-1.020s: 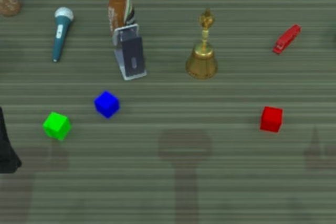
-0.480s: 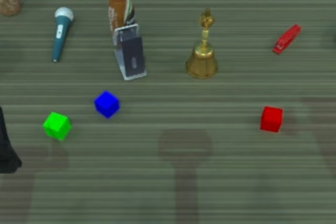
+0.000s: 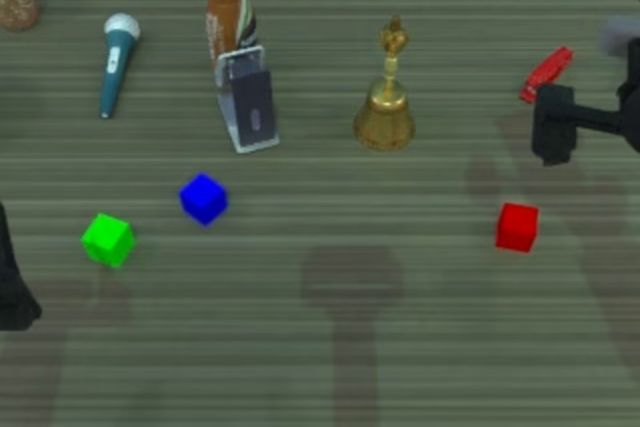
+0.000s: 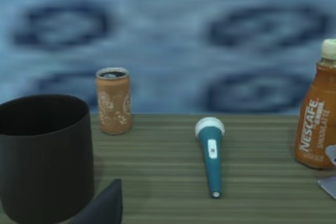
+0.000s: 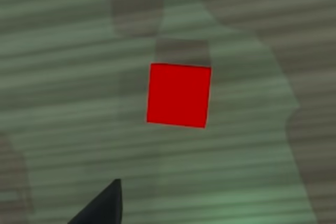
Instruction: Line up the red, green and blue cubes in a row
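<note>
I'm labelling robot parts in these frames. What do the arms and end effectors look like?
Both arms are plain matte black with no markings or cables showing. The right arm is a blocky black link ending in a squarish piece. The left arm shows only a dark tapered shape at the table's left edge.

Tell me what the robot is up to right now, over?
Right gripper high over the table's right side, above the red cube, holding nothing. Left arm parked at the left edge. Green cube and blue cube sit left, untouched. Nothing blocking.

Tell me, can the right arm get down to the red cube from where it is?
Probably yes. The right gripper hovers near the table's right edge, the red cube sits alone on bare table close by, and the right wrist view looks straight down on it with nothing between.
</note>
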